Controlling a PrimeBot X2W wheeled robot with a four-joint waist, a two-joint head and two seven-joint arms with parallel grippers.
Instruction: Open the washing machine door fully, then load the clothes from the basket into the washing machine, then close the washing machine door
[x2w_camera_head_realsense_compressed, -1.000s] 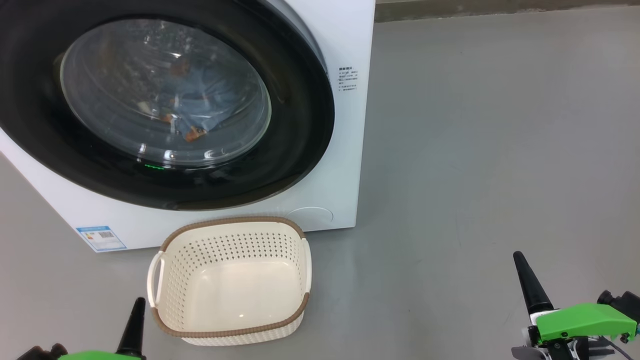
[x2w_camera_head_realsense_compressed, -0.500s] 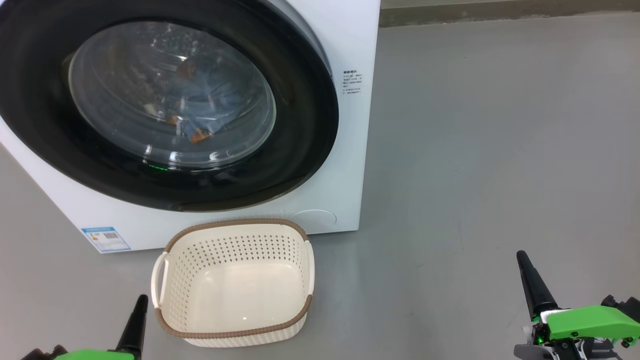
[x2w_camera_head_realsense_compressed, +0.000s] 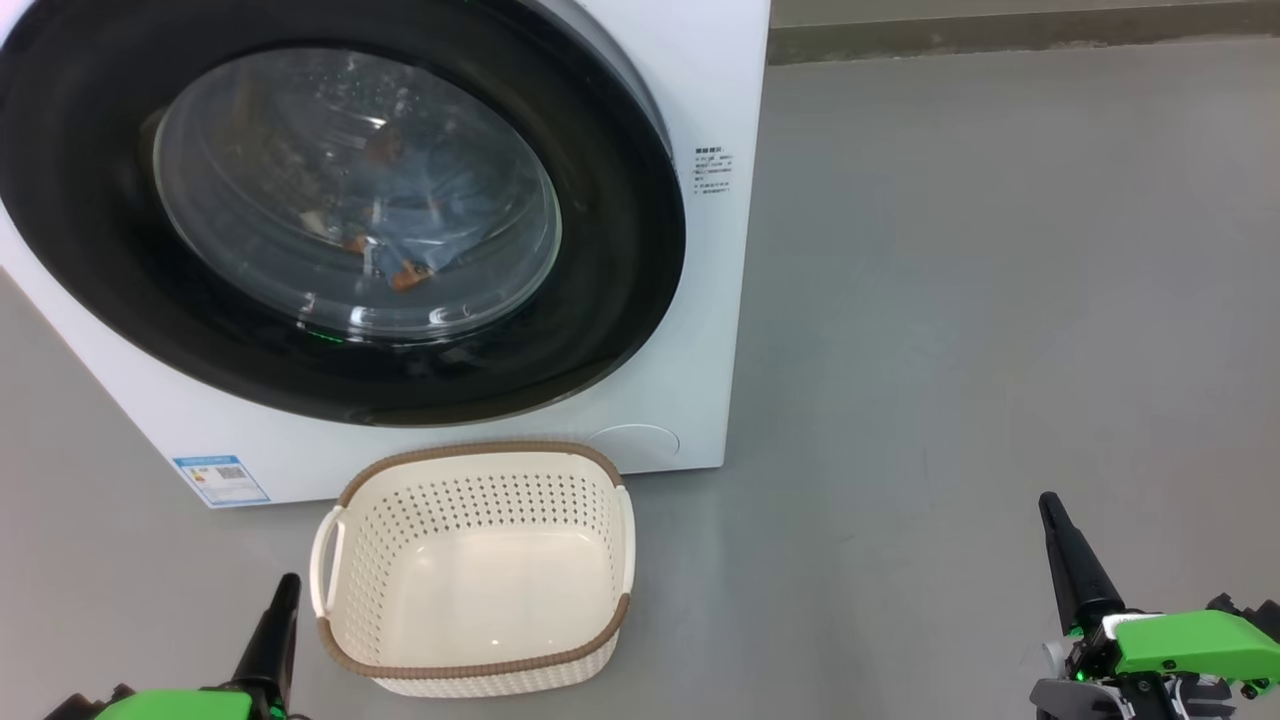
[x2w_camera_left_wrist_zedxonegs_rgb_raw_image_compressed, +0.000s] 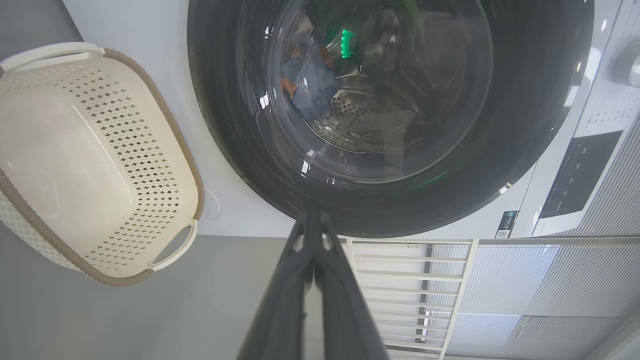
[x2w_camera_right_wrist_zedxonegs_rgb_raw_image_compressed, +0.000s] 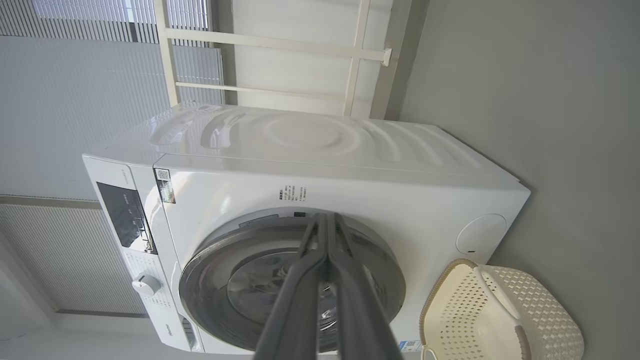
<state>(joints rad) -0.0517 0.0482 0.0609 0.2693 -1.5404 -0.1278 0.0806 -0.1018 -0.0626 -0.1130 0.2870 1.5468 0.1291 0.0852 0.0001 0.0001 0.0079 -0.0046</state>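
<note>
The washing machine (x2w_camera_head_realsense_compressed: 715, 330) stands at the upper left of the head view, its black-rimmed door (x2w_camera_head_realsense_compressed: 620, 250) closed flat against the front. Behind the glass lie the light-blue clothes (x2w_camera_head_realsense_compressed: 420, 215) with orange patches, also seen as clothes (x2w_camera_left_wrist_zedxonegs_rgb_raw_image_compressed: 307, 85) in the left wrist view. On the floor before the machine sits the cream basket (x2w_camera_head_realsense_compressed: 475, 672), with nothing in it. My left gripper (x2w_camera_head_realsense_compressed: 285, 585) is shut at the lower left, just left of the basket. My right gripper (x2w_camera_head_realsense_compressed: 1050, 503) is shut at the lower right, well apart from both.
Grey floor (x2w_camera_head_realsense_compressed: 950, 300) stretches to the right of the machine. A wall base (x2w_camera_head_realsense_compressed: 1000, 30) runs along the back. A white rail frame (x2w_camera_right_wrist_zedxonegs_rgb_raw_image_compressed: 280, 65) and ribbed wall panels stand behind the machine in the right wrist view.
The whole head picture has drifted right and slightly down, so the camera has moved. Both grippers stay shut low in the picture; the door stays closed and the basket has not moved.
</note>
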